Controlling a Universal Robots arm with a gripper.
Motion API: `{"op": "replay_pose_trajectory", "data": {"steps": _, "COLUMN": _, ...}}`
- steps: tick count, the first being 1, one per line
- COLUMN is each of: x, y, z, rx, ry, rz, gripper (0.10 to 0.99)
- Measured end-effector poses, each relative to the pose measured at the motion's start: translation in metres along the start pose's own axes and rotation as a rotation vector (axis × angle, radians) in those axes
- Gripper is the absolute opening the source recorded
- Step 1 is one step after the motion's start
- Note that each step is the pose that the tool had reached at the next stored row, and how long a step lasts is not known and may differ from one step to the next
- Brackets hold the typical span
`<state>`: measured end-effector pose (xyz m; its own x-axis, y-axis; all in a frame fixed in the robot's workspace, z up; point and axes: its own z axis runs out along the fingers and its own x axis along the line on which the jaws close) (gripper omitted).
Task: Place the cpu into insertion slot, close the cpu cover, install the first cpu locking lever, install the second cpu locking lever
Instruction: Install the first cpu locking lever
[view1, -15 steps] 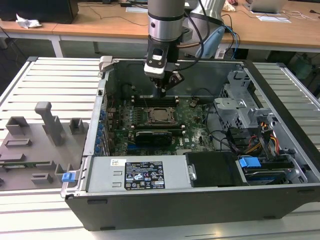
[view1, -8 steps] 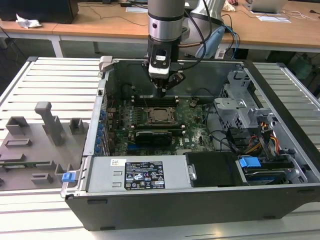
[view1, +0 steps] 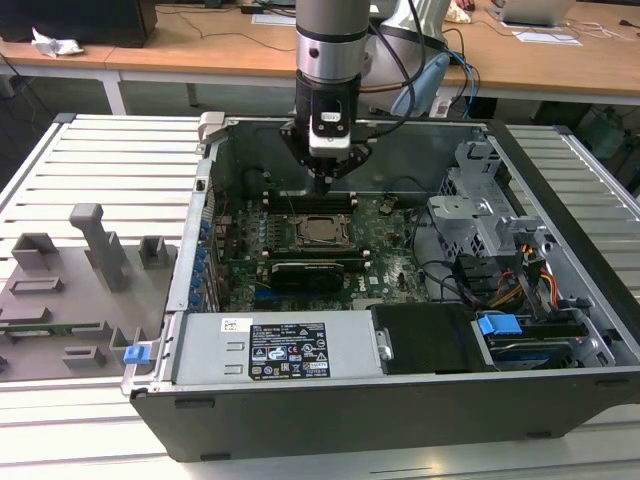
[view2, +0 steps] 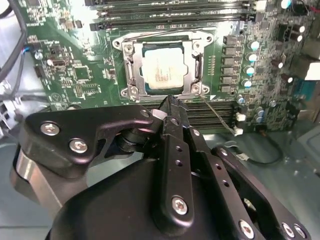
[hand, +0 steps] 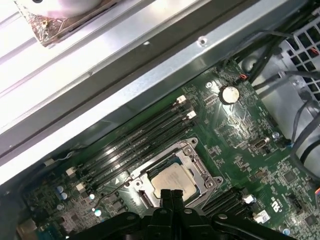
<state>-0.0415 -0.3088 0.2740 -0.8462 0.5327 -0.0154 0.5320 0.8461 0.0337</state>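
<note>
Cpu (view2: 162, 70) lies flat in insertion slot (view2: 196, 67), cpu cover (view2: 133, 70) down
Metal top up, edges parallel to the motherboard's (view2: 75, 75); empty pincer (view2: 172, 102), tips pressed together, hovers just beside the cpu cover.

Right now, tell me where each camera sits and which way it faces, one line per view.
Exterior view: off the arm, above the open computer case, looking down into it; shows the arm and gripper.
First wrist view: on the wrist, looking past the gripper's tips at the motherboard and the case wall.
Second wrist view: on the wrist, looking along the gripper's black body at the board.
Shared: both wrist views show the cpu just beyond the gripper's tips.
</note>
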Motion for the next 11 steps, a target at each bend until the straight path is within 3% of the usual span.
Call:
{"op": "replay_pose_trajectory", "data": {"steps": 7, "x": 0.0, "y": 0.0, "z": 0.0, "rx": -0.001, "ry": 0.0026, "rz": -0.079, "gripper": 0.106}}
{"op": "replay_pose_trajectory", "data": {"steps": 11, "x": 0.0, "y": 0.0, "z": 0.0001, "rx": -0.002, "ry": 0.0052, "rz": -0.156, "gripper": 0.106}}
